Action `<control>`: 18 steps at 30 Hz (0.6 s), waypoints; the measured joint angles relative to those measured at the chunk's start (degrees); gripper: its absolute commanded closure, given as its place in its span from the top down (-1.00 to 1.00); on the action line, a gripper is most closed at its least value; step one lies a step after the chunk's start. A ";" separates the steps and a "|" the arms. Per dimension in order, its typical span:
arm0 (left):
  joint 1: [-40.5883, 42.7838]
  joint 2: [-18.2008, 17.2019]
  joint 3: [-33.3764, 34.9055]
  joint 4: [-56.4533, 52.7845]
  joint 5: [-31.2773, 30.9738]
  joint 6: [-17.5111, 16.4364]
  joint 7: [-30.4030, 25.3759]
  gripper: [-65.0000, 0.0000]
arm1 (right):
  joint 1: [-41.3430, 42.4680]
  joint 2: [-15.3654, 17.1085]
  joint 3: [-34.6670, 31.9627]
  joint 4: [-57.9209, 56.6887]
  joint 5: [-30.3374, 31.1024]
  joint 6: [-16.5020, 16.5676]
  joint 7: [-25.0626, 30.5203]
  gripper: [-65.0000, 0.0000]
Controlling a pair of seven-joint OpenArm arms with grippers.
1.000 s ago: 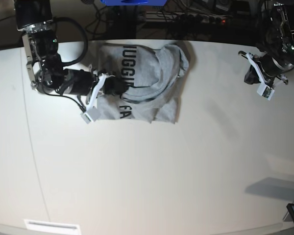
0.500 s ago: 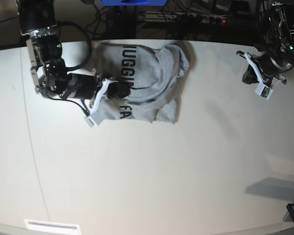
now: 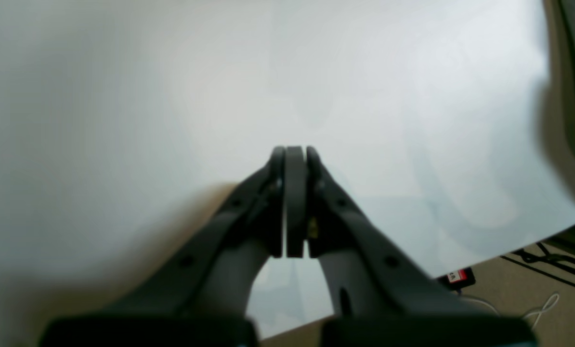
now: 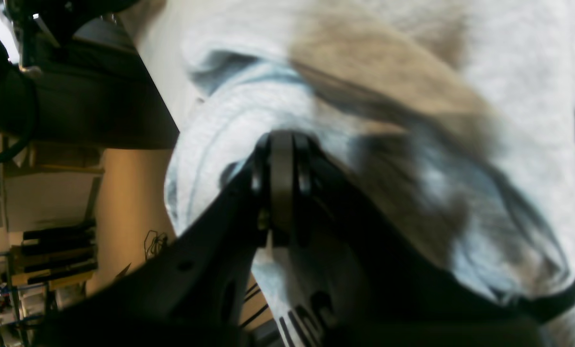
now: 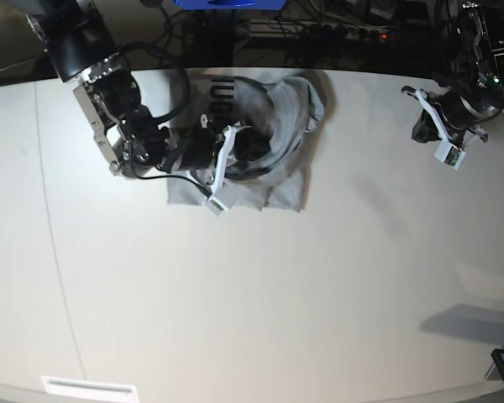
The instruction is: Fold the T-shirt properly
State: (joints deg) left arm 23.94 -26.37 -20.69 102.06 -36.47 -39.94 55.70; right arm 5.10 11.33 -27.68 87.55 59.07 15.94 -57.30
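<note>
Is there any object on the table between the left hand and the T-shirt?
Nothing visible. The left hand is shut, at the table's far edge, and only bare tabletop lies between it and the T-shirt. The right hand is shut too and already over the shirt.

- Broad white smooth-topped table (image 5: 252,302), with a curved near edge and a faint seam running down its left part.
- Crumpled heather-grey cotton T-shirt (image 5: 281,180) lying directly on the table near its far edge, black lettering partly visible.
- Pale rectangular patch (image 5: 88,388) at the near-left edge, possibly a label.
</note>
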 measured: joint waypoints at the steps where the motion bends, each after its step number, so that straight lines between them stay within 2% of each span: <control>1: 0.00 0.00 0.11 0.00 0.00 0.00 0.02 -0.99 | 0.39 0.02 0.02 0.00 -0.07 -0.02 -0.31 -0.99; 5: 0.00 0.02 0.11 0.00 0.02 0.00 0.02 -0.99 | 2.08 -0.35 0.02 0.04 -0.09 -0.02 -0.61 -0.99; 13: -0.15 1.57 0.11 0.00 0.04 0.00 0.04 -0.99 | 5.14 -3.98 -0.11 0.31 0.09 -0.02 -4.09 -0.99; 18: -0.15 2.19 0.11 -0.02 0.00 0.00 0.00 -0.99 | 7.17 -4.61 -3.76 0.28 -0.02 -0.02 -4.22 -0.99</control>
State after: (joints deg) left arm 23.79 -24.18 -20.58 102.04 -36.47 -39.94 55.70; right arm 12.27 6.72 -31.44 87.83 59.05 15.92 -61.52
